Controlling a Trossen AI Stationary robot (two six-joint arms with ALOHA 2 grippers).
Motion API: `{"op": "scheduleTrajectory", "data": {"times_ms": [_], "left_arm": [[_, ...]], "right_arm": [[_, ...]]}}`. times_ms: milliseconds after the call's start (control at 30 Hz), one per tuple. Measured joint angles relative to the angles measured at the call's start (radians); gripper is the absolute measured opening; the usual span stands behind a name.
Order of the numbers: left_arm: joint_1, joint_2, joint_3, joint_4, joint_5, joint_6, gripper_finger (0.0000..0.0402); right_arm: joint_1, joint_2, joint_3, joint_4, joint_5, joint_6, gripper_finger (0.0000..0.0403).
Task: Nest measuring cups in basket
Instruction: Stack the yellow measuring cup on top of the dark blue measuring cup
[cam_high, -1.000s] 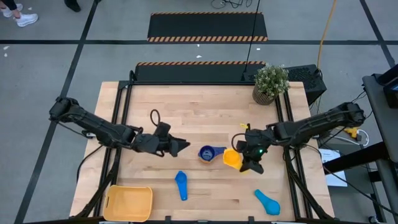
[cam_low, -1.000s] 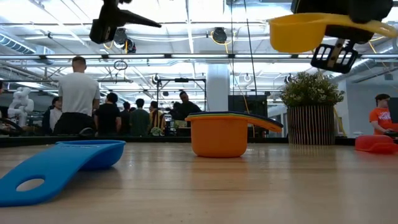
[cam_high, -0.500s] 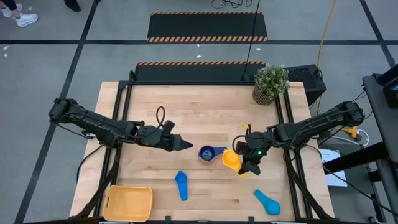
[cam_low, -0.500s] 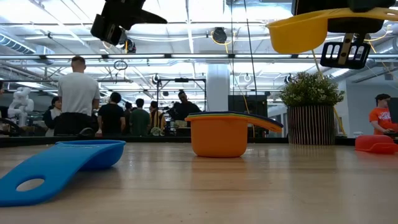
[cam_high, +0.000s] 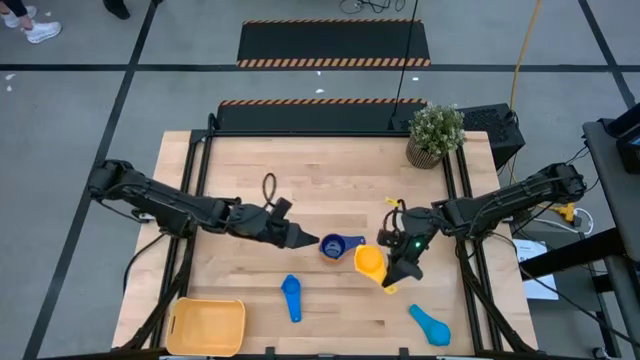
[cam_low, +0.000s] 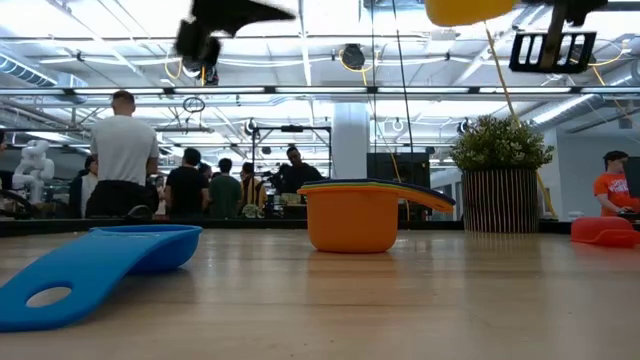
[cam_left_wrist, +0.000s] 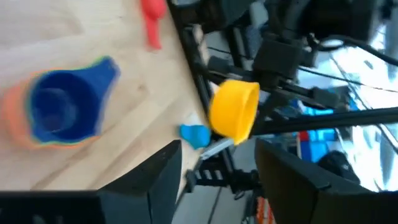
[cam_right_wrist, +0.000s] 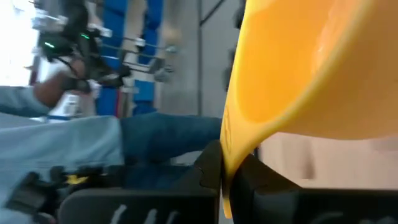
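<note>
left end effector (cam_high: 303, 240) nearer nested cups (cam_high: 335, 245), no readable writing

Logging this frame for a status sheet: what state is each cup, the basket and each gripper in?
yellow cup: held in the air by its handle
right gripper: shut on yellow cup
left gripper: open, holding nothing, beside the stack
nested stack: upright on table, blue cup on top
basket: nothing in it
two blue cups: loose on table

A stack of nested cups (cam_high: 339, 245), orange outside and blue inside, stands at the table's middle, a yellow cup (cam_high: 371, 263) is lifted beside it, two blue cups (cam_high: 291, 296) (cam_high: 430, 323) lie nearer the front edge, and the yellow-orange basket (cam_high: 207, 327) sits at the front left corner.
</note>
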Motion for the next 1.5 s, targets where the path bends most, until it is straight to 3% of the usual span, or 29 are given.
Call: {"op": "scheduleTrajectory", "data": {"times_ms": [333, 667, 1033, 1500], "left_arm": [[0.035, 0.201, 0.19, 0.019, 0.113, 0.079, 0.0205], [0.069, 0.354, 0.32, 0.074, 0.258, 0.124, 0.0205], [0.081, 0.369, 0.32, 0.16, 0.284, 0.166, 0.0205], [0.086, 0.372, 0.319, 0.199, 0.39, 0.173, 0.0204]], "right_arm": [[0.004, 0.0, 0.0, 0.132, -0.123, 0.143, 0.0], [0.01, 0.0, 0.0, 0.146, -0.202, 0.148, 0.0], [0.01, 0.003, 0.0, 0.138, -0.251, 0.05, 0.0], [-0.007, 0.024, -0.001, 0.115, -0.252, -0.002, 0.0]]}}
